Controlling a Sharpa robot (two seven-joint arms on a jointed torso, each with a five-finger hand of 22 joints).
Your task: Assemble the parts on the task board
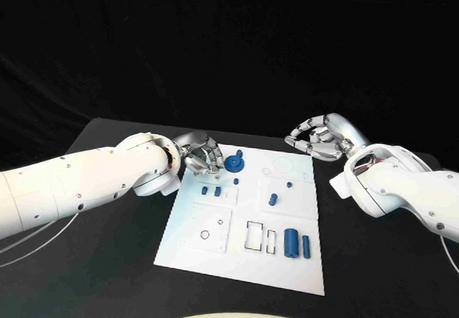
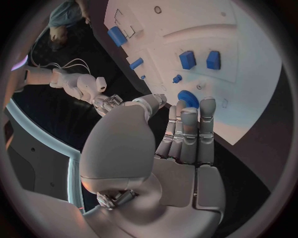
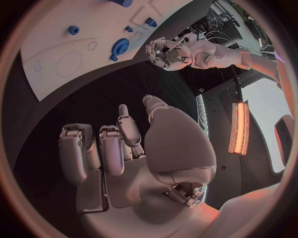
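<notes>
Left silver hand (image 1: 201, 157) at the white plastic task board's (image 1: 212, 257) far corner, fingers loosely extended, holding nothing, tips just beside the blue round gear (image 1: 233, 164). Right silver hand (image 1: 317, 139) curled, empty, well apart. Step: reaching. Next: closing precisely around the gear.

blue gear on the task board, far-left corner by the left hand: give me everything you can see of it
The blue gear is a small round toothed wheel of matte, plastic-looking blue. It lies flat on the white task board, near the far-left corner. The left hand hovers right beside it, fingertips close above in the left wrist view; they are not touching it. A small blue peg stands apart nearby.
</notes>
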